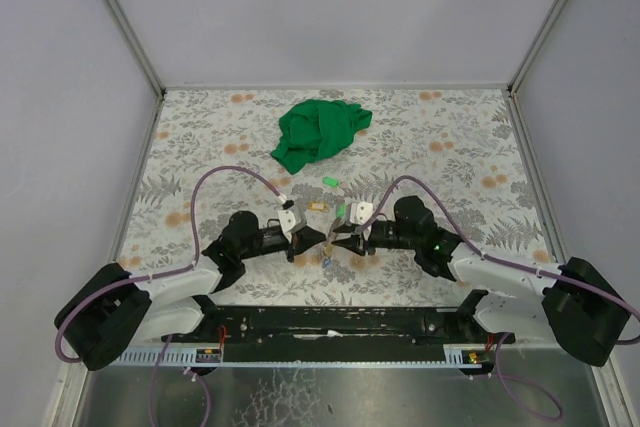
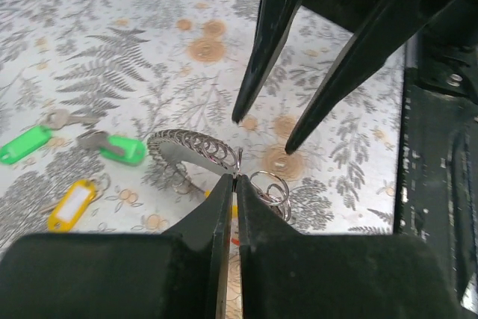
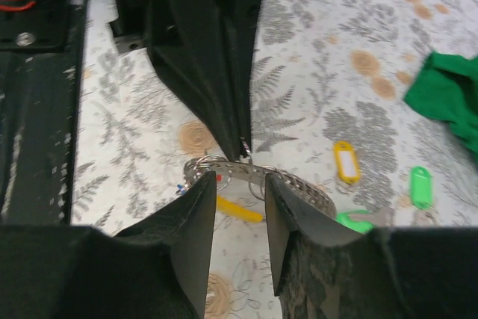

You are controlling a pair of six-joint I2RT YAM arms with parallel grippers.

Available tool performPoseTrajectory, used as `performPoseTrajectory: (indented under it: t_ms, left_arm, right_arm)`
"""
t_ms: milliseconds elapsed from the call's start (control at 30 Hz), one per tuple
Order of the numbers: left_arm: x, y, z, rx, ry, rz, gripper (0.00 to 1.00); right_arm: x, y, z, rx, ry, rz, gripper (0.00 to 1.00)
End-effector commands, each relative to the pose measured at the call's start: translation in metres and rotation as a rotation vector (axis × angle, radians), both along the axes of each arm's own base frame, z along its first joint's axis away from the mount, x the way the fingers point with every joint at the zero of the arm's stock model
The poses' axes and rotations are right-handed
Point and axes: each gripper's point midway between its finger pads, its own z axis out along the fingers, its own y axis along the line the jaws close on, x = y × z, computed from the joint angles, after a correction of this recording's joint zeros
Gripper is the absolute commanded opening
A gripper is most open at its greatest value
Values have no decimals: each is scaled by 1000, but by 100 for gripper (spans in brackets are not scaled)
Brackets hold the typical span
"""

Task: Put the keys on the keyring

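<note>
The keyring [image 2: 187, 142] is a silvery loop with small split rings on it, held up above the patterned table; it also shows in the right wrist view [image 3: 299, 181]. My left gripper [image 2: 235, 178] is shut, its tips pinching the ring's wire. My right gripper [image 3: 240, 184] is open, facing the left one, with the ring between its fingertips. Loose keys lie nearby: two with green tags [image 2: 26, 144] [image 2: 124, 149] and one with a yellow tag [image 2: 72, 204]. A yellow tag [image 3: 239, 209] lies under the ring, and beside it are small red and blue bits. In the top view both grippers [image 1: 325, 237] [image 1: 342, 235] meet at mid-table.
A crumpled green cloth [image 1: 318, 132] lies at the back middle of the table. The black base rail [image 1: 340, 322] runs along the near edge. Grey walls enclose the table on three sides.
</note>
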Motion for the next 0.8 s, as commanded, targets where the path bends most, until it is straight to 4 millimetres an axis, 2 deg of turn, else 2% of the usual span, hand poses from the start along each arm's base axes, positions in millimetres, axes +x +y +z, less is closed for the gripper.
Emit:
performPoseTrajectory:
  t_ms: [0,167,267,333,400,600,767]
  left_arm:
    - [23,9,12,-14,-30,136,0]
    - [26,14,13,-20,-31,173,0]
    - [26,15,13,-19,-30,179,0]
    - [25,15,15,-27,-36,175,0]
    - [24,15,16,-33,-40,171,0]
    - [21,11,12,-23,-26,141,0]
    - [22,8,7,-10,-7,133,0]
  right_arm:
    - [39,-9,23,-18,6,-212,40]
    - [60,-17,34,32,81,-299,48]
    - [78,-24,34,61,142,-385,51]
    - [94,-29,24,19,165,-457,52]
    - [107,-32,3,-64,206,-519,52]
    - [149,-32,-23,-128,234,-689,52]
    - [172,-25,-44,-161,253,-753,52]
